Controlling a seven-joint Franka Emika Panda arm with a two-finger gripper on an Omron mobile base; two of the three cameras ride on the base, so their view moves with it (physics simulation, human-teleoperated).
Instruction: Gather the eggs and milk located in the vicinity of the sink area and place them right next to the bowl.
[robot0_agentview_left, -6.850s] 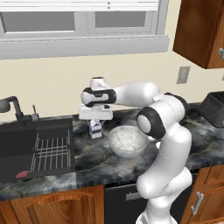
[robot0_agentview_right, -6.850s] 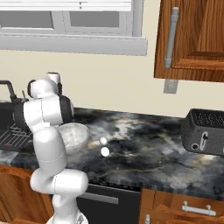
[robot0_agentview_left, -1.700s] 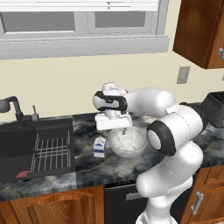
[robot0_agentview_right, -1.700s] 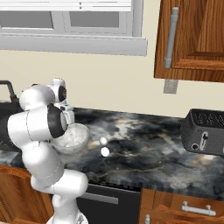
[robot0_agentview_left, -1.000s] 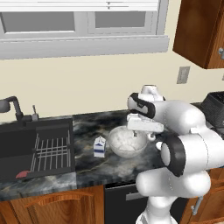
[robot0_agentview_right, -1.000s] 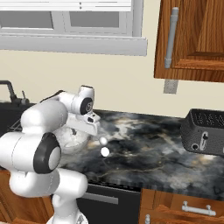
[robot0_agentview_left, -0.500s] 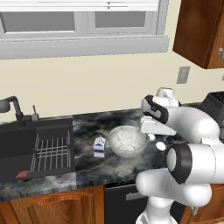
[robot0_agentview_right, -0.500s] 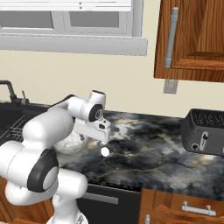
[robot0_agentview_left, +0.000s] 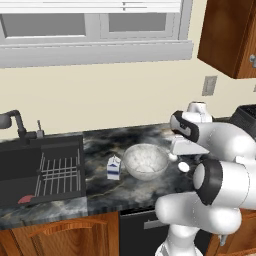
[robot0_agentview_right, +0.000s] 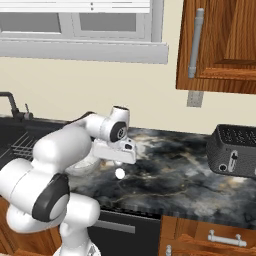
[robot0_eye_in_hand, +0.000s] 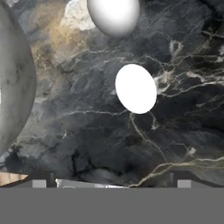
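Two white eggs (robot0_eye_in_hand: 136, 89) (robot0_eye_in_hand: 113, 15) lie on the dark marble counter just right of the bowl. My gripper (robot0_agentview_left: 186, 152) hangs open over them, nothing between its fingers. The left base view has one egg (robot0_agentview_left: 183, 166) below the hand and the other egg (robot0_agentview_left: 173, 157) at the hand's left edge. The clear speckled bowl (robot0_agentview_left: 145, 161) sits mid-counter, and its rim (robot0_eye_in_hand: 15, 87) curves down the left of the hand view. The milk (robot0_agentview_left: 114, 167), a small white carton with blue marks, stands upright just left of the bowl. In the right base view the gripper (robot0_agentview_right: 119, 159) hovers above an egg (robot0_agentview_right: 120, 173).
The dark sink (robot0_agentview_left: 30, 155) with its white wire rack (robot0_agentview_left: 59, 172) and black faucet (robot0_agentview_left: 15, 122) lies to the left. A black toaster (robot0_agentview_right: 234, 150) stands at the far right of the counter. Wooden cabinets hang above on the right.
The arm has swung right from above the milk, across the bowl, to the eggs. The milk has been moved forward and set down left of the bowl. The gripper has let go of the milk and is now open.
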